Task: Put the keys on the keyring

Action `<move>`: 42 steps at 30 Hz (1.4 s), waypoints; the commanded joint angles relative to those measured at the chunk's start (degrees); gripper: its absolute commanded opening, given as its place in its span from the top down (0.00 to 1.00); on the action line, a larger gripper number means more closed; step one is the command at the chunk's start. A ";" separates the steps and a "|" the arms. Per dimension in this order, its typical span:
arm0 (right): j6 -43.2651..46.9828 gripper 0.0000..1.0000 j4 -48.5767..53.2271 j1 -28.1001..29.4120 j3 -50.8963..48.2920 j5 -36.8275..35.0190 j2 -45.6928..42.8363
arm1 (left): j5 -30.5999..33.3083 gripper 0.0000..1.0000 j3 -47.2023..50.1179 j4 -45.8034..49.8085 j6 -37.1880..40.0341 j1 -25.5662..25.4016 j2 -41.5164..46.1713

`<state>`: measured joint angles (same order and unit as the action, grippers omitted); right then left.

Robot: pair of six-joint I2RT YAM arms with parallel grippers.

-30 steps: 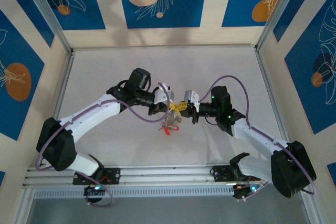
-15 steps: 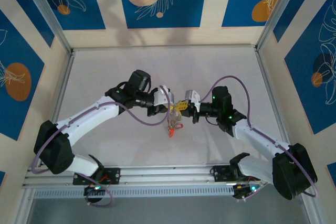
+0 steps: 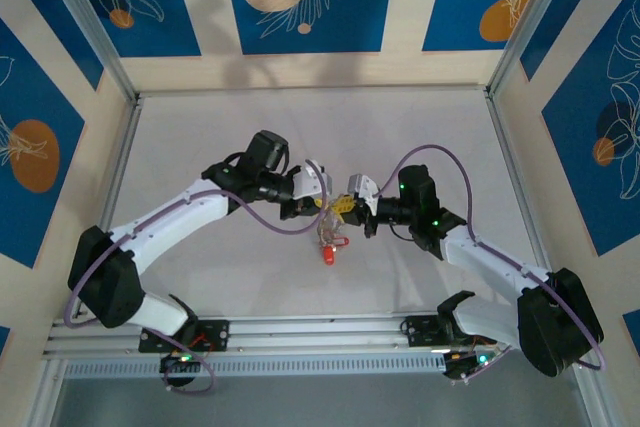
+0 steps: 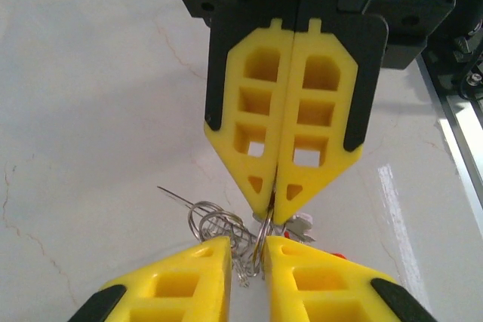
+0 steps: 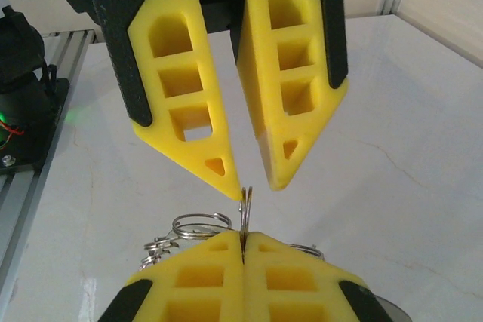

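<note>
Two arms are meeting over the middle of the pale table point(image 3: 200, 137), wrists turned toward each other.

Compared with a second ago, the left gripper point(image 3: 323, 199) is letting go. Its yellow fingers point(image 5: 200, 126) were pressed together then and are now standing apart, with a clear gap showing in the right wrist view. In the top view, the hanging bunch is also sitting slightly lower and further right than before. I judge this to be a handover, with the left claw freeing itself to re-grip or to fetch a key while the right one is taking the load.

The right gripper point(image 3: 345, 207) is staying clenched, its pads pinching the keyring point(image 5: 246, 203) edge-on. The thin metal rim is rising out of the seam between them and standing in the gap of the released left claw, close by one fingertip, though whether it is touching is hard to tell.

The keys point(image 3: 328, 252) are dangling just below both claws on tangled small wire loops point(image 4: 219, 225). Two red heads are showing, and the other colours are too small to make out.
</note>
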<state>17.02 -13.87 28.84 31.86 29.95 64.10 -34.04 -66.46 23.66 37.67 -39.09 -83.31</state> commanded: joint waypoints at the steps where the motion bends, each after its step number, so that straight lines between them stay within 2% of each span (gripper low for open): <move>1: 1.44 1.00 -0.35 0.51 2.17 0.45 0.37 | -1.04 0.82 -2.11 1.86 0.86 -0.22 -1.62; 7: 1.87 1.00 -0.41 0.65 2.59 1.49 0.59 | -1.02 0.83 -2.82 4.12 2.77 -0.26 -3.25; 9: 1.97 1.00 -0.43 0.60 2.71 1.61 0.68 | -1.28 0.89 -3.20 4.62 3.27 -0.28 -3.35; 10: 2.05 1.00 -0.46 0.60 2.82 1.85 0.76 | -1.63 0.97 -3.32 4.74 3.58 -0.25 -3.35; 11: 2.06 1.00 -0.46 0.60 2.78 1.97 0.86 | -2.08 1.00 -3.49 4.81 3.83 -0.28 -3.35; 14: 1.73 0.99 -1.19 0.58 2.36 1.73 0.74 | -3.70 1.00 -3.81 4.83 4.25 -0.28 -3.19; 17: 0.71 0.82 -3.18 0.28 0.84 0.31 -0.12 | -5.77 1.00 -3.46 3.45 3.20 0.10 -2.44; 21: 0.14 0.72 -3.12 -0.61 -0.51 -0.85 -1.77 | -7.12 1.00 -2.46 1.10 1.71 0.99 -1.43; 29: 0.54 0.74 -1.18 -1.07 -1.45 -1.33 -3.12 | -9.52 1.00 -1.36 -1.32 0.53 1.68 -0.46; 32: 0.56 0.77 -0.81 -0.75 -1.09 -0.54 -2.06 | -9.78 1.00 -1.09 -2.14 0.01 1.61 -0.37; 42: -0.84 0.77 -4.05 0.27 -0.60 0.14 1.23 | -11.11 1.00 2.05 -8.16 -2.13 1.63 0.78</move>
<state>17.12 -16.27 28.73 31.31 28.71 64.58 -41.50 -64.90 19.70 36.45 -37.89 -84.68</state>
